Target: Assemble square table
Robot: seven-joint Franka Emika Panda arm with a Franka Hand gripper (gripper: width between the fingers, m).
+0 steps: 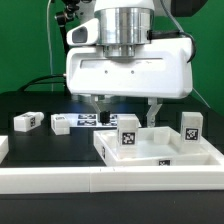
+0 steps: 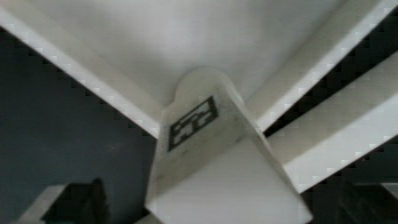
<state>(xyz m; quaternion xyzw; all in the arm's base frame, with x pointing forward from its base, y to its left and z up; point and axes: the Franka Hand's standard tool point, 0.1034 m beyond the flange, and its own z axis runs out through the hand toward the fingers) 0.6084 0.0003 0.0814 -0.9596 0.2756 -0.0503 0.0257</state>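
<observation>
The white square tabletop [image 1: 160, 152] lies tray-like at the exterior view's right, its rim up. A white tagged leg [image 1: 128, 132] stands upright in its near-left corner, and a second leg [image 1: 190, 127] stands at its right. My gripper [image 1: 125, 106] hangs just above the first leg, open, with one finger on each side and a gap to each. In the wrist view that leg [image 2: 196, 125] runs up between the dark fingers [image 2: 75, 202] against the tabletop's pale floor [image 2: 196, 40]. Two more legs [image 1: 27, 121] [image 1: 60, 123] lie loose at the exterior view's left.
The marker board [image 1: 92, 120] lies flat behind the gripper on the black table. A long white rail [image 1: 90, 182] runs along the front edge, and a short white block [image 1: 3, 148] sits at the far left.
</observation>
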